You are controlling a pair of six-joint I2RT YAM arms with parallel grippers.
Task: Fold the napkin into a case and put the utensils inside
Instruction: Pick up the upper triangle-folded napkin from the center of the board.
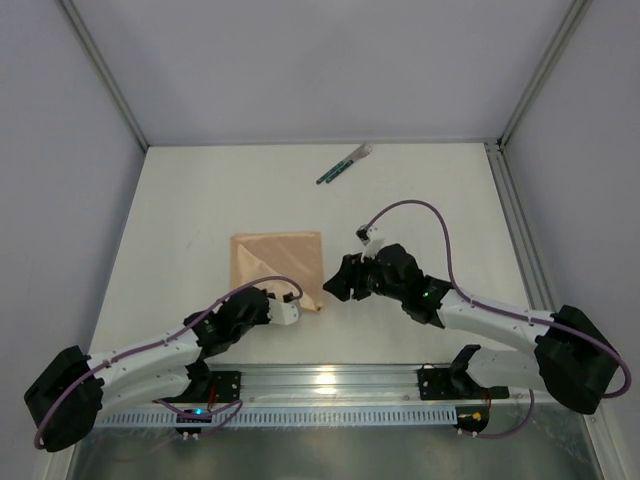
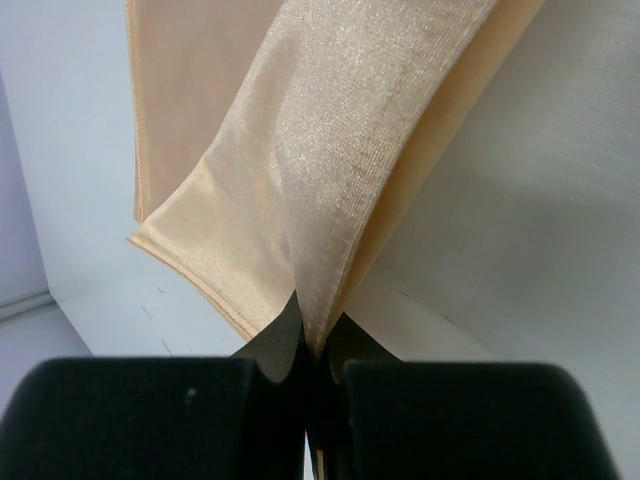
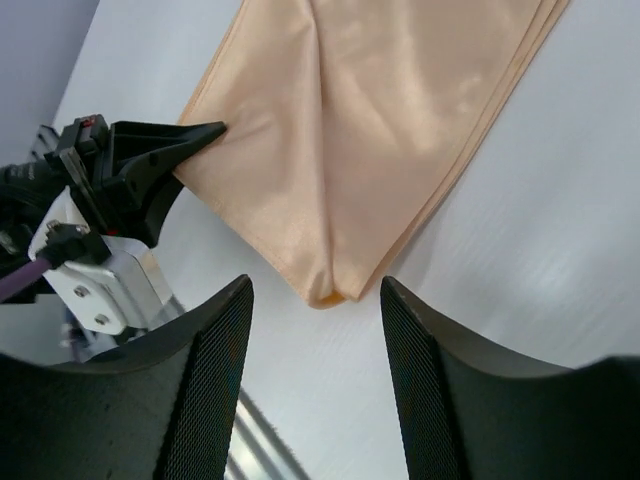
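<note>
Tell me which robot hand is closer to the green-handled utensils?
Right. The right gripper, open, is beside the napkin; the left gripper, pinching the napkin, sits farther from the utensils.

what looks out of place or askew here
Nothing is spilled or damaged. The folded napkin has its near corner pinched in the shut left gripper, with the layers fanning apart there. The utensils lie together near the far edge, well apart from it.

The utensils look too small to count; the napkin runs off the top edge of both wrist views.
</note>
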